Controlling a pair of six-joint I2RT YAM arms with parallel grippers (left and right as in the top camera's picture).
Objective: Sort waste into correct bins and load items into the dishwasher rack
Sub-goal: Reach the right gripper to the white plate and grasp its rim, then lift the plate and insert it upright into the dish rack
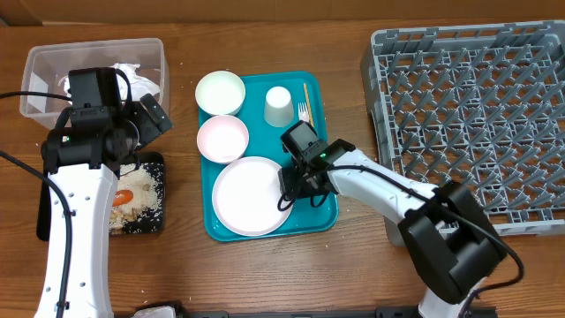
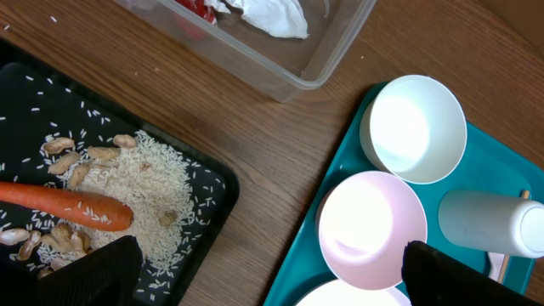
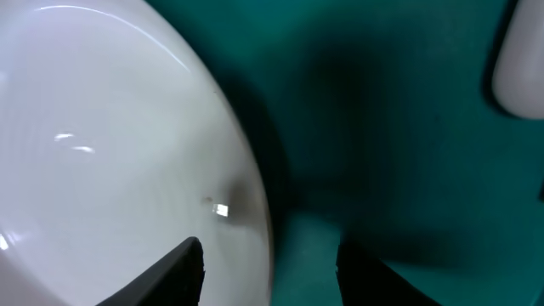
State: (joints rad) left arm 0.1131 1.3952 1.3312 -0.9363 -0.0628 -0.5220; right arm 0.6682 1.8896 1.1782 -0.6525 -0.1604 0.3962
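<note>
Over the teal tray [image 1: 323, 216], the right pincer [image 3: 270, 276] sat low at the edge of the white plate [image 1: 252, 196], its fingers [image 3: 183, 272] spread with the plate's rim running up between them, nothing pinched. On that same tray, the two bowls lay one behind the other, the white bowl [image 2: 414, 127] at the back and the pale pink-tinted bowl [image 2: 371, 228] touching the plate's side, and the cup [image 2: 493, 223] stood beside them with the fork [image 1: 304, 111] lying just past it. Across on the wooden surface [image 1: 353, 35], the left pincer [image 2: 272, 280] hung wide apart and empty, above the gap between the black tray [image 2: 34, 110] and the teal one. Inside the black tray lay the carrot [image 2: 68, 206], resting against a heap of rice [image 2: 144, 191] with nuts [image 2: 81, 157] scattered around. Behind it, the clear tub [image 2: 280, 72] held crumpled white material and something red. Far right, the grey rack [image 1: 477, 115] carried no dishes.
</note>
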